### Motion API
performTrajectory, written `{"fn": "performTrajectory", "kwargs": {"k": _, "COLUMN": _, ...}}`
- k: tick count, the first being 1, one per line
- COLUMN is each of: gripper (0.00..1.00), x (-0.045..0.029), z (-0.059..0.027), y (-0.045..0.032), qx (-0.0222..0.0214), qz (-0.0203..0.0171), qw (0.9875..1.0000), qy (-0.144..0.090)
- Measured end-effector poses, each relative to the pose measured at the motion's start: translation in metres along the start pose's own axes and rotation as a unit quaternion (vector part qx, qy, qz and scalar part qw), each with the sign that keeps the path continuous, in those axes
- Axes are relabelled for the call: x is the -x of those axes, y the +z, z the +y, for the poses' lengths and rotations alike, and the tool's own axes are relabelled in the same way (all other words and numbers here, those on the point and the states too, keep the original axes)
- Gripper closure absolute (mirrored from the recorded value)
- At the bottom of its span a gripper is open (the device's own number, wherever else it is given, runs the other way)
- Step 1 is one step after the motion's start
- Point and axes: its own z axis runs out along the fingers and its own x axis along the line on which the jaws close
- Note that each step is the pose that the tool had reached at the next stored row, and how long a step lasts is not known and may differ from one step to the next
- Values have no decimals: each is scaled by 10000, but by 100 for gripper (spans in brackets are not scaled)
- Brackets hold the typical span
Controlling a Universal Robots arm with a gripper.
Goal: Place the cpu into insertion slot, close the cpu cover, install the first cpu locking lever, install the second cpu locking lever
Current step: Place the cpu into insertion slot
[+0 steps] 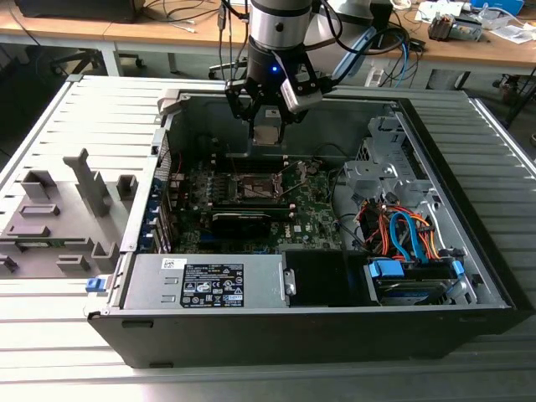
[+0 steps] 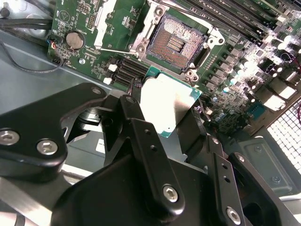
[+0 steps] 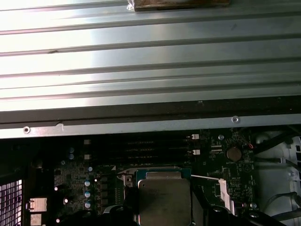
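I see the black two-fingered gripper hanging inside the open black computer case. Its fingers are clamped on the cpu, a small flat square chip with a silver-grey metal top and a green edge. The chip sits between the fingertips, held off the green motherboard. Just beyond the fingertips lies the square insertion slot, its field of contacts bare, apart from the chip. A thin metal lever rod juts out beside that slot.
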Motion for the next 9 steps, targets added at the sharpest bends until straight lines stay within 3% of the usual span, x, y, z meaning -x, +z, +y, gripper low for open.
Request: {"fn": "performTrajectory", "kwargs": {"k": 9, "gripper": 46, "x": 0, "z": 0, "y": 1, "qx": 0, "qz": -3, "qw": 10000, "qy": 31}}
